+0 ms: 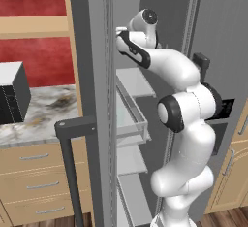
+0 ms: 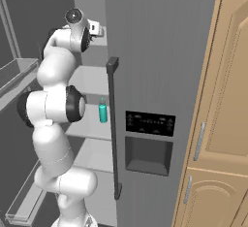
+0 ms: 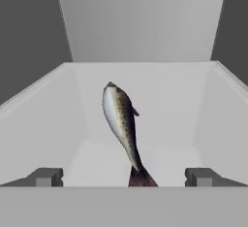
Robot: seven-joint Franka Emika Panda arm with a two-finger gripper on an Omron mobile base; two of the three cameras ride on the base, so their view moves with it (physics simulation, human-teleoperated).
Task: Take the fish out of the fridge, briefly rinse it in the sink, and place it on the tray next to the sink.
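Note:
The fish (image 3: 122,124) lies on a white fridge shelf (image 3: 169,105), silver-grey with a dark back, its reddish tail pointing toward me. My gripper (image 3: 123,176) is open, its two fingertips (image 3: 46,176) spread wide on either side of the tail, the fish just ahead between them and untouched. The arm reaches high into the open fridge (image 1: 160,8); the hand (image 2: 94,28) is at an upper shelf beside the right fridge door (image 2: 160,75). The sink and the tray are out of view.
The left fridge door (image 1: 94,100) stands open with door bins (image 1: 133,119) and a dark bar handle (image 1: 72,163). A teal bottle (image 2: 102,110) stands on a lower shelf. A marble counter (image 1: 43,109) with a black appliance (image 1: 12,92) lies left; tan cupboards (image 2: 223,124) right.

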